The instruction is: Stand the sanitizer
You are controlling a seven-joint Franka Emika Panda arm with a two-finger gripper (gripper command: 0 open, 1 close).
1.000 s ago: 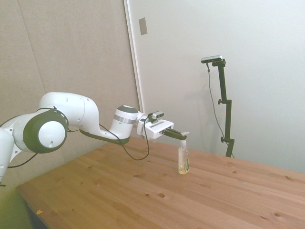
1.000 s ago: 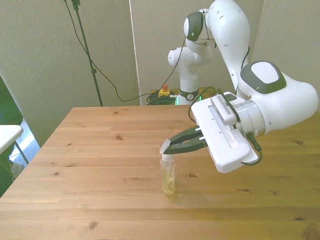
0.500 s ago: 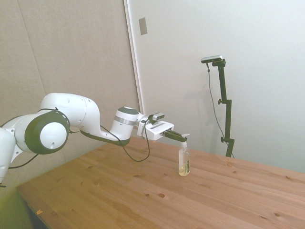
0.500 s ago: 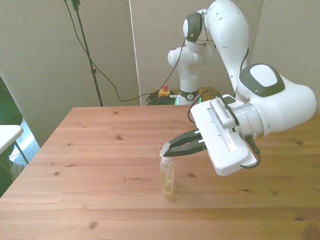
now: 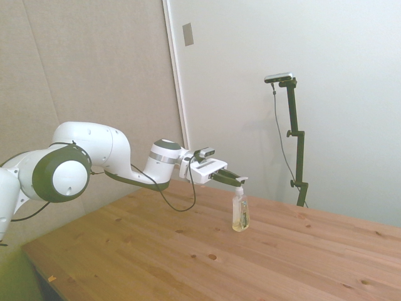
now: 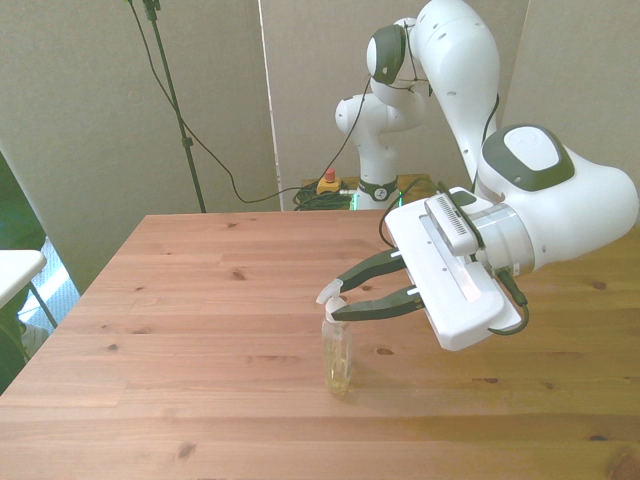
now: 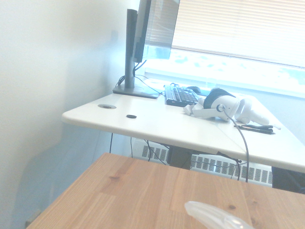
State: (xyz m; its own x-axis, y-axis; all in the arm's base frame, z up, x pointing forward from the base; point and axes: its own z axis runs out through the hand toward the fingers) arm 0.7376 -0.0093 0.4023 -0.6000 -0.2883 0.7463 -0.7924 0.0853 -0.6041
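Surface [image 6: 200, 290]: pale knotted wooden planks, seen in side, front and wrist views. Room: beige panels and a white wall behind; green-lit floor gear and a red button beyond the far edge in the front view.

Sanitizer [image 6: 337, 358]: upright on the surface, roughly mid-width, toward the near edge in the front view; clear bottle, yellowish liquid low in the body, white pump head on top. Also upright in the side view [image 5: 240, 211].

Hand [image 6: 332, 305]: level with the pump head, reaching in sideways from the front view's right; fingers spread apart, one above and one below the pump head, straddling it with a visible gap. Same position in the side view [image 5: 240, 182], tips at the bottle's top.

Wrist view: blurred white pump head [image 7: 217, 217] at the lower edge; beyond the sanitizer, a white desk [image 7: 157, 125] carrying a monitor stand [image 7: 132, 52], keyboard [image 7: 180, 95] and a white headset [image 7: 228, 107]; bright window blinds [image 7: 238, 28] behind.

Between hand and sanitizer: nothing seen.
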